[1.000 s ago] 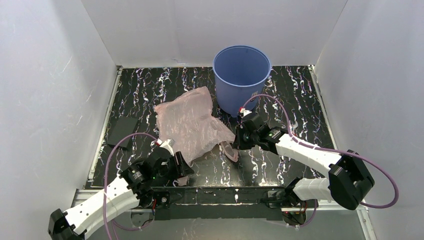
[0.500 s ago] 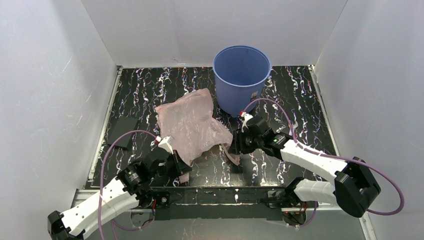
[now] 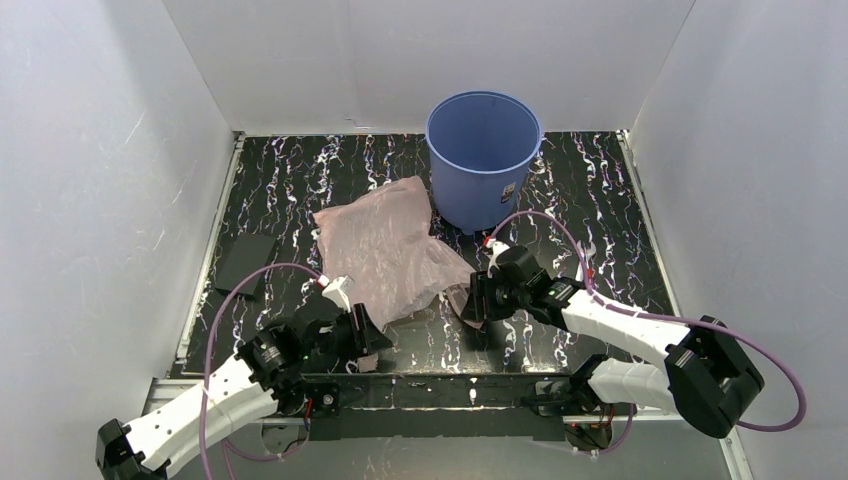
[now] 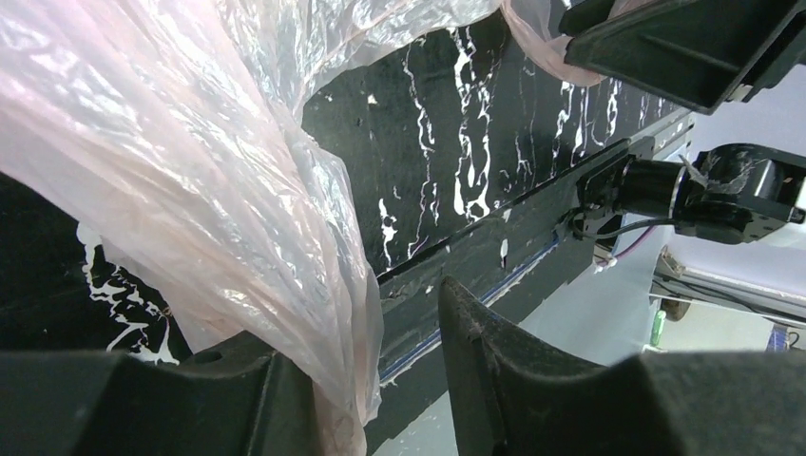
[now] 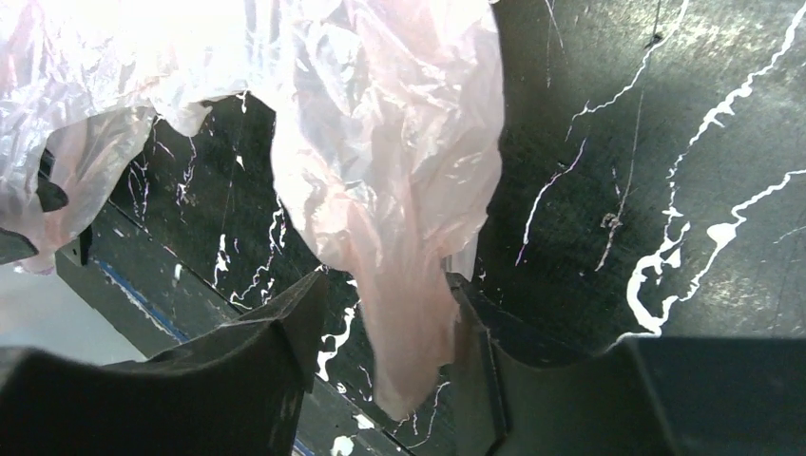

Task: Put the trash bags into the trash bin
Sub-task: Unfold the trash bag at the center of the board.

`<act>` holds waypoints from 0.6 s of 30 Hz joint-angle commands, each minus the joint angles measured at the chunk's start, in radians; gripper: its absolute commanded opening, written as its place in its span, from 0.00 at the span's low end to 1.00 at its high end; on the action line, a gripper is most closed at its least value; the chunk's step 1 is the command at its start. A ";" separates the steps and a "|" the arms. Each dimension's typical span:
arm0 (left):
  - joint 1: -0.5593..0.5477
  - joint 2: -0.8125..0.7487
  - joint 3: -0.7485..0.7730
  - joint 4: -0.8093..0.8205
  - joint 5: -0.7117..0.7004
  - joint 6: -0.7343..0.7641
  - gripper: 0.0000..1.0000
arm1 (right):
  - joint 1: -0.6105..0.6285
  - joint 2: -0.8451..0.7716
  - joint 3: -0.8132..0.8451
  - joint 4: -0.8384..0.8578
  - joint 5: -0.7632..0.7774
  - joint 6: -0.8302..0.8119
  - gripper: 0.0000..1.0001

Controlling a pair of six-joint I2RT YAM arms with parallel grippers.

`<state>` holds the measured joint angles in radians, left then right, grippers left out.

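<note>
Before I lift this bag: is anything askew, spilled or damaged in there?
Nothing stands out. The blue bin stands upright, the pink bag lies crumpled beside it, its near corners at the left tool and right tool.

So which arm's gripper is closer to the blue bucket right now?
Right. The right gripper is in front of the blue bucket, on its near side; the left gripper is farther off, nearer the arm bases and to the bucket's left.
</note>
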<state>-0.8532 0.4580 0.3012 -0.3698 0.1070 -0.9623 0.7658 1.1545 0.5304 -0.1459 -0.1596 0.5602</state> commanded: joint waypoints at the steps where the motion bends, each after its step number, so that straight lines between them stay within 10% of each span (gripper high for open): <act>1: -0.004 -0.001 -0.031 0.014 0.045 -0.005 0.39 | -0.003 -0.006 -0.013 0.063 -0.014 0.001 0.51; 8: -0.005 -0.016 -0.011 0.011 0.048 0.008 0.05 | -0.004 -0.034 0.029 0.094 -0.062 0.027 0.03; 13: -0.004 0.005 0.203 -0.106 -0.058 0.109 0.00 | -0.002 0.018 0.290 -0.048 -0.122 -0.051 0.01; 18: -0.004 0.198 0.803 -0.423 -0.317 0.388 0.00 | 0.009 0.164 0.797 -0.267 -0.150 -0.200 0.01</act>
<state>-0.8532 0.5484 0.6739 -0.5972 0.0128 -0.8272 0.7670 1.2499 0.9607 -0.3061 -0.2657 0.4980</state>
